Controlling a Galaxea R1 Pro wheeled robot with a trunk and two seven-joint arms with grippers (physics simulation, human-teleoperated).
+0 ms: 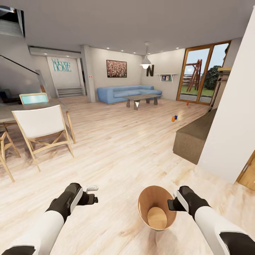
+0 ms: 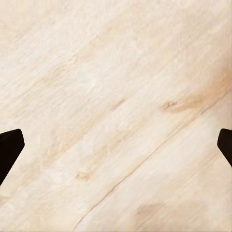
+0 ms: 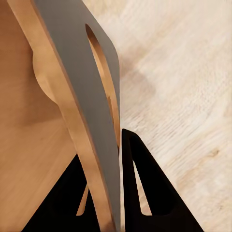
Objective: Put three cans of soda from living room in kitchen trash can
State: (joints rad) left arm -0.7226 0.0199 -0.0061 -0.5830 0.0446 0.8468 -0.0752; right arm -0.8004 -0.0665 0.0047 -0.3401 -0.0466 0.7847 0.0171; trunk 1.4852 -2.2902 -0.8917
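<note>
Head view: right end effector (image 1: 172,203) clamped on the tash can (image 1: 150,200) wall, carried low over the wood floor (image 1: 124,148) | left end effector (image 1: 92,194) spread apart, empty | soda cans (image 1: 174,118) far off on living-room floor, near the glass doors | risk: thin wall slipping from the pinch while driving, or bin tipping.

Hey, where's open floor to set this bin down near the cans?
Bare wood floor runs between the chairs and brown bench, up to the soda cans. It gets tighter near the low table and sofa.
</note>
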